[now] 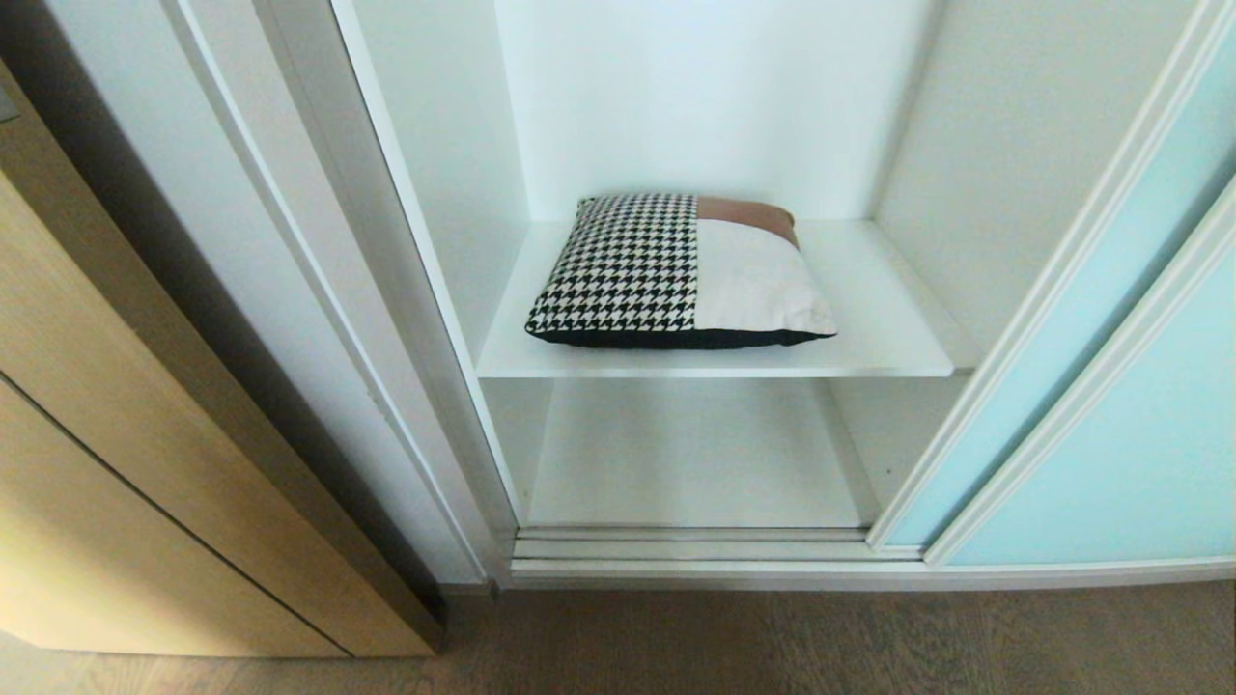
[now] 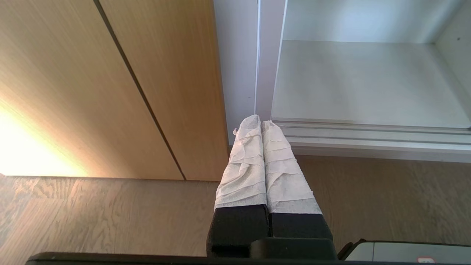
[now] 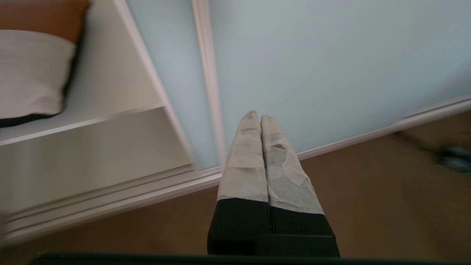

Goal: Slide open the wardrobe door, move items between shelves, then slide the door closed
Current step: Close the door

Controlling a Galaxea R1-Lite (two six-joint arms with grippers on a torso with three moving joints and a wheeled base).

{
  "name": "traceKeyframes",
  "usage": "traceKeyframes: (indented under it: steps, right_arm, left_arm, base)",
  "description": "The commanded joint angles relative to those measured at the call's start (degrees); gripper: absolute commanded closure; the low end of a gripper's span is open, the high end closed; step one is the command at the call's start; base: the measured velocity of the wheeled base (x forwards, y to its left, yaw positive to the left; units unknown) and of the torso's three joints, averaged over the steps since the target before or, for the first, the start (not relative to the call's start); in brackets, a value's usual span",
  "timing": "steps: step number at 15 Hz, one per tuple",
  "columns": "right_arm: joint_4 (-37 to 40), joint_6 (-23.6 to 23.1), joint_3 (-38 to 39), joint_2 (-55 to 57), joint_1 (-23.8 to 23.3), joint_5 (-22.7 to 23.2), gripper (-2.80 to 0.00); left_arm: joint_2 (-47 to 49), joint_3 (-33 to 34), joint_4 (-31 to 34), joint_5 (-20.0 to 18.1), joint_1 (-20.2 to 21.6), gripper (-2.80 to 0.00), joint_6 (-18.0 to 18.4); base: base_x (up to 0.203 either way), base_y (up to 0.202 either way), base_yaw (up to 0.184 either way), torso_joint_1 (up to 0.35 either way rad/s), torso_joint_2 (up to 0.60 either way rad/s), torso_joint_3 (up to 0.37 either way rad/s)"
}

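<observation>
The sliding wardrobe door [image 1: 1110, 425], frosted pale aqua glass in a white frame, stands slid to the right, so the compartment is open. A square cushion [image 1: 676, 272], houndstooth on one half with cream and rust-brown patches, lies flat on the upper white shelf [image 1: 898, 328]. The lower shelf [image 1: 690, 454] beneath it is bare. Neither arm shows in the head view. My right gripper [image 3: 257, 115] is shut and empty, low over the floor and pointing at the aqua door [image 3: 312, 62], with the cushion [image 3: 31, 70] off to its side. My left gripper [image 2: 260, 120] is shut and empty, hanging by the wardrobe's bottom track [image 2: 368, 136].
A light wood cabinet [image 1: 116, 454] stands close on the left of the wardrobe, also shown as the wood cabinet [image 2: 110, 84] in the left wrist view. Grey wood-grain floor [image 1: 772, 647] runs in front. The white wardrobe frame post [image 1: 386, 290] borders the opening on the left.
</observation>
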Motion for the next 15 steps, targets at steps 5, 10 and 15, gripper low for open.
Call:
traceKeyframes:
  steps: [5, 10, 15]
  right_arm:
    - [-0.03, -0.77, 3.72, 9.24, -3.51, 9.71, 0.0]
    - [0.67, -0.09, 5.01, 11.53, 1.63, 11.72, 0.0]
    - [0.67, 3.34, 7.54, 10.24, 8.72, 11.51, 0.0]
  left_arm:
    - [0.13, 0.0, 0.03, -0.06, 0.03, 0.0, 0.01]
    - [0.13, 0.0, 0.03, -0.06, 0.03, 0.0, 0.01]
    - [0.13, 0.0, 0.03, -0.06, 0.03, 0.0, 0.01]
  base:
    - [0.0, 0.0, 0.0, 0.0, 0.0, 0.0]
    - [0.0, 0.0, 0.0, 0.0, 0.0, 0.0]
    - [0.0, 0.0, 0.0, 0.0, 0.0, 0.0]
